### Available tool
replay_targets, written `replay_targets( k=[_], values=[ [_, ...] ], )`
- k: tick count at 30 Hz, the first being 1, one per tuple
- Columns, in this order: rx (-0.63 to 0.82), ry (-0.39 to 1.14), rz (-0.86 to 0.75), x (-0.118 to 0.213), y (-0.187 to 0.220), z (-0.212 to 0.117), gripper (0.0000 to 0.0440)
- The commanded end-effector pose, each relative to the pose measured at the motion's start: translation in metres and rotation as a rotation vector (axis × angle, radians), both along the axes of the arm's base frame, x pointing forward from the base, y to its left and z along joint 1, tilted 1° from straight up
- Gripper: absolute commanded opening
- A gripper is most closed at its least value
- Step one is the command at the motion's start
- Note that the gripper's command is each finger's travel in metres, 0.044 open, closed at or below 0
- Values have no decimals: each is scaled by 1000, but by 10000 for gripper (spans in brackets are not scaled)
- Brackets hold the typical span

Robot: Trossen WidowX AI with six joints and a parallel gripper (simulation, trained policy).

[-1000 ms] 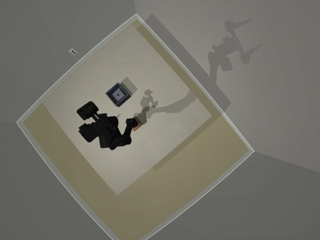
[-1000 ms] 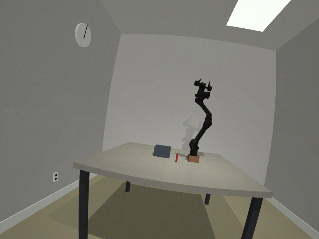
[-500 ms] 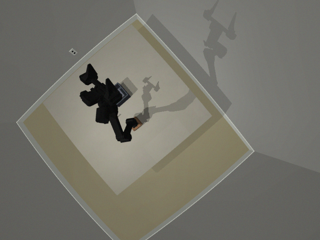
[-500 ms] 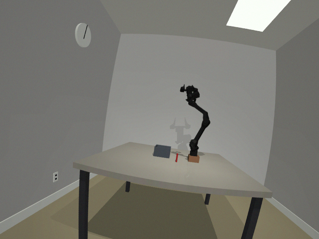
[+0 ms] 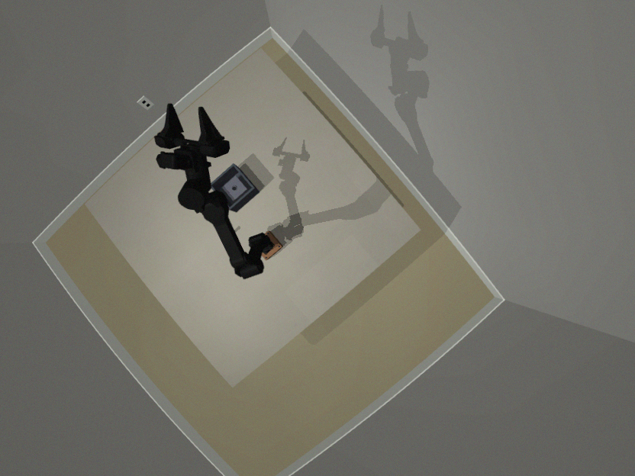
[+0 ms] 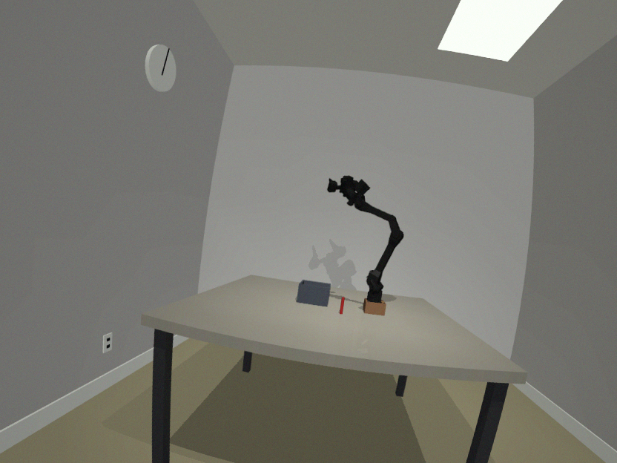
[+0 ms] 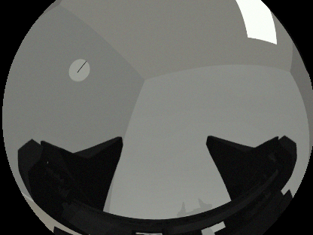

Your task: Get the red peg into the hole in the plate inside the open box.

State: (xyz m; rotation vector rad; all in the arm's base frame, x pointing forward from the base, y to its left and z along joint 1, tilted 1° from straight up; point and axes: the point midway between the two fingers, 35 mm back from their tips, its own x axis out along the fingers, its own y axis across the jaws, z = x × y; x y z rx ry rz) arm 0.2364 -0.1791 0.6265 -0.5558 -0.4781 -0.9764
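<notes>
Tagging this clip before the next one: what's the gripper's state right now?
Gripper: open, jaws wide apart with nothing between them, raised high above the table.

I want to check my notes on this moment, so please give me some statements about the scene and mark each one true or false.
1. The red peg stands upright on the table. True.
2. The gripper is closed on the peg. False: it is open, with nothing between its fingers.
3. The box is on the table. True.
4. The peg is already in the hole of the plate. False: it stands outside the box.
5. The gripper is down inside the box. False: it is high above the table.
</notes>
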Motion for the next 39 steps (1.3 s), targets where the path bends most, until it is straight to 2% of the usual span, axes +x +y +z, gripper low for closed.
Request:
replay_targets(
  k=[1, 11, 21, 30, 39],
  values=[
    [71, 61, 60, 28, -1, -26, 440],
    [291, 225, 266, 93, 27, -101, 440],
    [531, 394, 436, 133, 75, -183, 440],
    [768, 558, 532, 144, 126, -262, 440],
    [1018, 734, 548, 129, 176, -341, 440]
  ],
)
